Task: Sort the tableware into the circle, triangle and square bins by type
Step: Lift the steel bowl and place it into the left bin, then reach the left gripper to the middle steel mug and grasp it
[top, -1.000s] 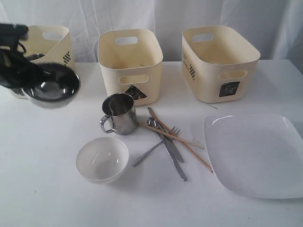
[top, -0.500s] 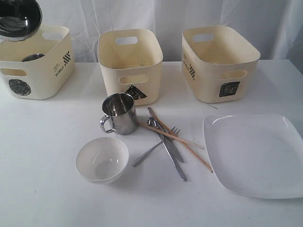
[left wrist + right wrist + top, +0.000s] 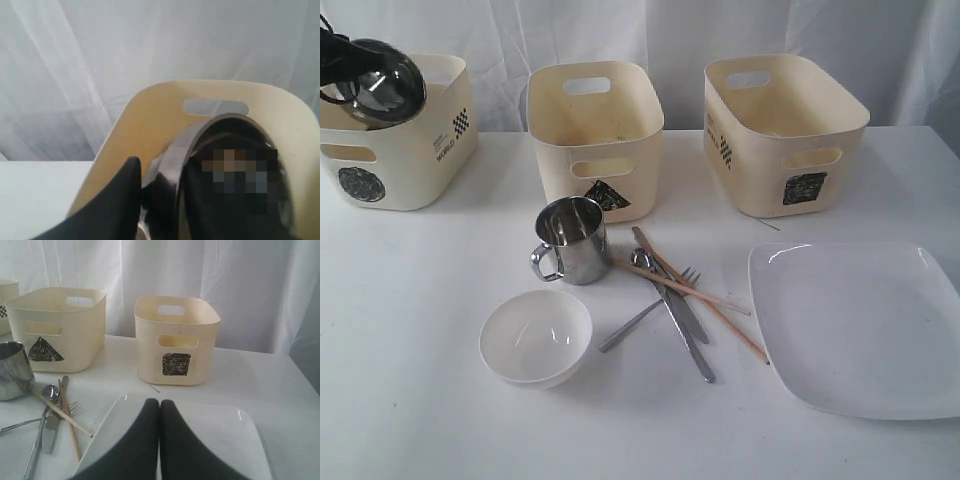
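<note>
Steel-laden, held the tilted steel bowl (image 3: 385, 85) clamped by its rim in the left hand (image 3: 340, 85) over the circle bin (image 3: 412, 168) just beneath; probably risked a slip or clipping the bin's wall.

On my screen a white tabletop (image 3: 400, 420) fills the lower two thirds of the exterior frame, its surface plain and matte. A white curtain (image 3: 690, 35) hangs in loose vertical folds across the top of the frame. Right of centre, a thin dark sliver (image 3: 767, 225) lies on the tabletop, too small for me to identify.
</note>
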